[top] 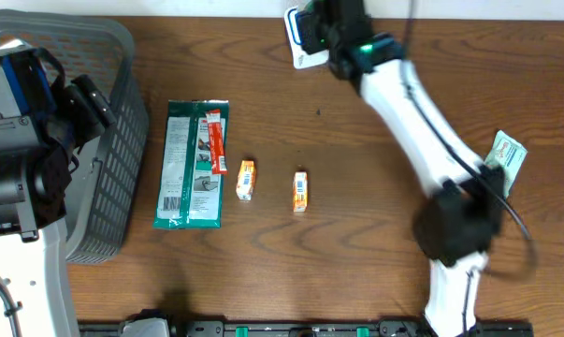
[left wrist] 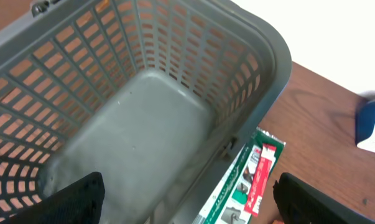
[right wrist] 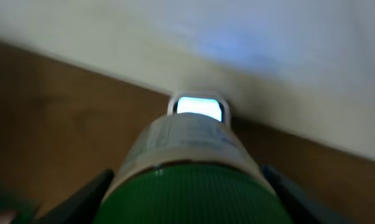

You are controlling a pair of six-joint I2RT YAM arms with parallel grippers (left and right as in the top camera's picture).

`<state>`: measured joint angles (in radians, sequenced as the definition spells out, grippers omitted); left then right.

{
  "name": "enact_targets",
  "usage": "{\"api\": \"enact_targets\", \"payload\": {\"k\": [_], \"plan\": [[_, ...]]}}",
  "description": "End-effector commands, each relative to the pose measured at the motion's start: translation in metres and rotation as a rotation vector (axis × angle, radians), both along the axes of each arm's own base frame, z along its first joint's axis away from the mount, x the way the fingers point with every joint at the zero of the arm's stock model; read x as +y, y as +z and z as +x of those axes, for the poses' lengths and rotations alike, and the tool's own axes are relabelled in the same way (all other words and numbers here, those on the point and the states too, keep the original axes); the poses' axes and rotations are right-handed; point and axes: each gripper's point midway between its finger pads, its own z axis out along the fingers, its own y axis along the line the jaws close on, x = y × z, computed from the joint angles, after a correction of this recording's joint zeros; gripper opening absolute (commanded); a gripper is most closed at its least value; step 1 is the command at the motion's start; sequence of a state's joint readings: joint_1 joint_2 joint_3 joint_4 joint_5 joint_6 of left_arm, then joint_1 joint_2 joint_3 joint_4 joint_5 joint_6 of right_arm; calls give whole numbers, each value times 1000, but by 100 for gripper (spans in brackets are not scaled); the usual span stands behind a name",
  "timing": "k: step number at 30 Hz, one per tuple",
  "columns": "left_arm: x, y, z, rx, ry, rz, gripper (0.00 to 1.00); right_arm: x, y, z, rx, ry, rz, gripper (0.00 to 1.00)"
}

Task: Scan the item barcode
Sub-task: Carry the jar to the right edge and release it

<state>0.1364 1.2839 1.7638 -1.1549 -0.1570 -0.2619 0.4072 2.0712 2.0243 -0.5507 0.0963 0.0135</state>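
- Since the bottle (right wrist: 190, 146), green-capped with a pale label, sits clamped between the fingers of the right gripper (right wrist: 187, 186) up at the table's far edge, the step in hand looks like showing its code to the scanner (right wrist: 199, 106).
- Its cap faces the wrist camera and its other end points at the scanner's lit window, which is just beyond it.
- The label is blurred, so I cannot tell where the barcode lies.
- A slow roll of the wrist would probably serve best. It would sweep the label round past the window, leaving a small gap and holding the bottle level.
- A firm grip matters, because a round body could twist or slip.
- The green packet (top: 193, 164) and two orange packets (top: 246, 179) lie mid-table, well apart from this work.
- The left gripper (left wrist: 190, 193) hangs over the basket (left wrist: 262, 81) at the left edge, fingers spread wide with nothing between them.
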Motion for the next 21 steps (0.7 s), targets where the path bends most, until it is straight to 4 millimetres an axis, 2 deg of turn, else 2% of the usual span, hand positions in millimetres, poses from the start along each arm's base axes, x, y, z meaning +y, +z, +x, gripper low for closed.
{"api": "enact_targets", "payload": {"k": [1,4,6,7,8,10,15,17,18,21], "plan": [[3,1,0,-1,12,5,88,-36,86,-49,-52,-23,6,1],[3,1,0,-1,12,5,88,-75,69,-85,113,-68,-58,1],[3,1,0,-1,12,5,88,-104,47,-107,252,-113,-99,1],[3,1,0,-1,12,5,88,-112,39,-114,298,-130,-106,1],[3,1,0,-1,12,5,88,-131,16,-129,418,-178,-125,1],[3,1,0,-1,12,5,88,-149,-9,-141,528,-217,-149,1],[3,1,0,-1,12,5,88,-181,-70,-146,646,-289,-167,1],[3,1,0,-1,12,5,88,-198,-92,-147,666,-330,-179,1],[3,1,0,-1,12,5,88,-213,-111,-148,682,-368,-189,1],[3,1,0,-2,12,5,88,-236,-139,-152,700,-430,-175,1]]}}
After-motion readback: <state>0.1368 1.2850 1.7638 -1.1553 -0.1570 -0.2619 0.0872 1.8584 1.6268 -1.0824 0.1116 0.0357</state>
